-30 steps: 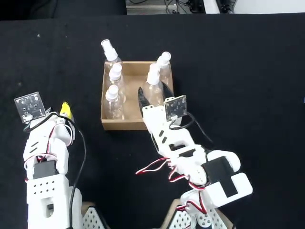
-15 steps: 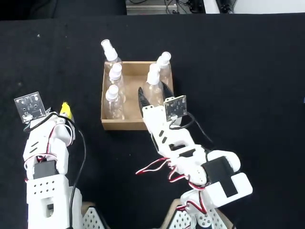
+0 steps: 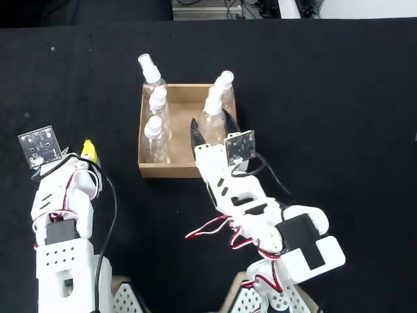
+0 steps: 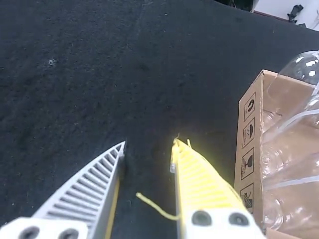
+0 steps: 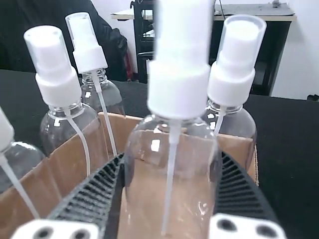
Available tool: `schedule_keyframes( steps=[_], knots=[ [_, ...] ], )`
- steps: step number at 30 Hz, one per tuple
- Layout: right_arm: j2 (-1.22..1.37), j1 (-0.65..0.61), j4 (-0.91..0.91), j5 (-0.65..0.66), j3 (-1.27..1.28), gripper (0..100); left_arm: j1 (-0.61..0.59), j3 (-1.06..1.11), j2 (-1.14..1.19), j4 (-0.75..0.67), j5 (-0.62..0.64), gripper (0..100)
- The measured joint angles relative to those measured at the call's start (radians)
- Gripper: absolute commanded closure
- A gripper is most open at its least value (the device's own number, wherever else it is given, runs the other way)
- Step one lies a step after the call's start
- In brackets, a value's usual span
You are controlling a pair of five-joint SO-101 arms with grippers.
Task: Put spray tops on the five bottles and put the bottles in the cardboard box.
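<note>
Right hand [image 3: 211, 128] is open around clear spray-topped plastic bottle [image 5: 172, 144], which stands at 3 o'clock inside brown cardboard box [image 3: 171, 171]. Left hand [image 4: 148, 149], partly closed and empty, is hovering clear at box's 9 o'clock.

The whole table [image 3: 339, 98] is looked down on from a fixed camera set high up, with both arm bases [image 3: 65, 261] kept at the near edge and the cardboard box [image 3: 171, 171] seen past them. The left wrist cam is aimed steeply down along the left gripper [image 4: 148, 145] at the table surface from close up, with one box wall caught at the edge. The right wrist one is held nearly level, right up against the bottle [image 5: 169, 199] standing between the right gripper's open fingers, so the box and bottles are what's shared by all three.
</note>
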Motion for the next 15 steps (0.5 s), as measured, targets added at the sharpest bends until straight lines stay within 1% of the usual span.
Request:
schedule_keyframes(
  steps=[13,15],
  knots=[
    [0.000,0.000,0.008,0.000,0.000,79.6,0.000,0.000,0.000,0.000,0.000,87],
    [0.000,-0.002,0.008,0.000,0.000,78.2,0.000,0.000,0.000,0.000,0.000,87]
  ],
)
